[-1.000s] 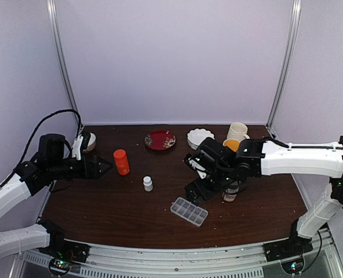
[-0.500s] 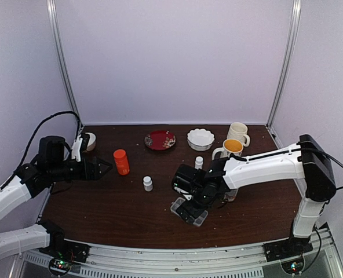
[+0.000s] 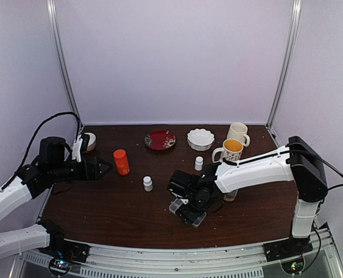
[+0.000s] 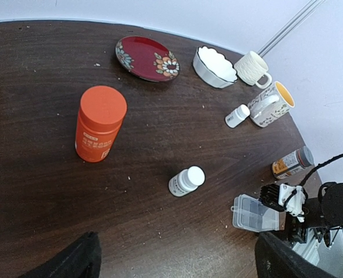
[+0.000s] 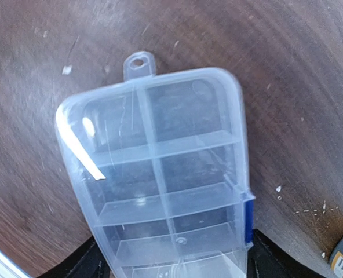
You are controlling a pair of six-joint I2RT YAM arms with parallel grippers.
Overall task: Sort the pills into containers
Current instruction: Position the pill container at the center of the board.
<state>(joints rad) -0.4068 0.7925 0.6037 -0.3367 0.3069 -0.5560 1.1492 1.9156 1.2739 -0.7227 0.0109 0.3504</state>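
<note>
Straddling the pill box, right gripper jaws wide, contact unclear.

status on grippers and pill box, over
Left gripper open, empty, off by the orange bottle. Right gripper straddling the pill box middle, grip unclear. Brown bottle beside the box, apart.

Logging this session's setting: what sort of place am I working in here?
Probably a lab test cell, not a home: plain white wall panels on aluminium posts enclose a dark wooden table, with staged props like mugs, a plate and a clear pill box.
</note>
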